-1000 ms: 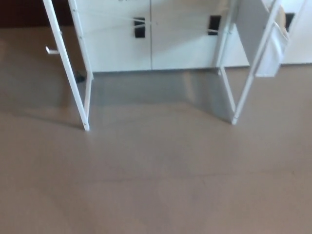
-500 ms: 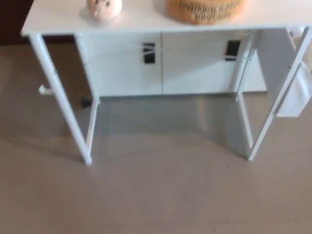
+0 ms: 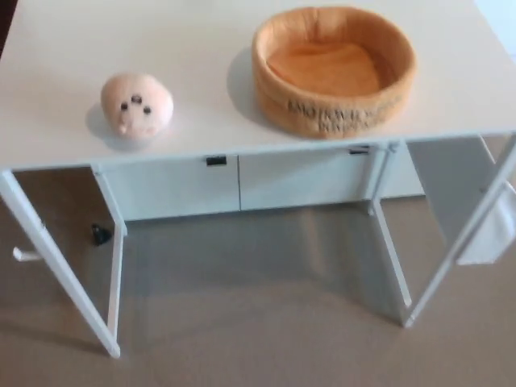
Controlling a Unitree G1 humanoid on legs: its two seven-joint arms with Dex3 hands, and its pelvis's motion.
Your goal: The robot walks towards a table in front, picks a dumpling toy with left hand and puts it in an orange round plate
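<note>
A pale pink dumpling toy (image 3: pixel 136 105) with small dark face marks rests on the left part of the white table (image 3: pixel 72 48). To its right on the same tabletop stands the orange round plate (image 3: pixel 334 69), a deep soft-walled dish with dark lettering on its front wall, and nothing lies inside it. Neither of my hands shows in the head view.
The table's front edge (image 3: pixel 242 150) runs across the middle of the picture, with white legs (image 3: pixel 60 274) reaching the brown floor. A white cabinet (image 3: pixel 242 181) stands behind, under the table. A small dark object (image 3: pixel 100 235) lies on the floor at left.
The whole picture has shifted: the camera has tilted up and come closer, so the tabletop with the dumpling toy and the orange plate now fills the upper half. The things themselves have not moved.
</note>
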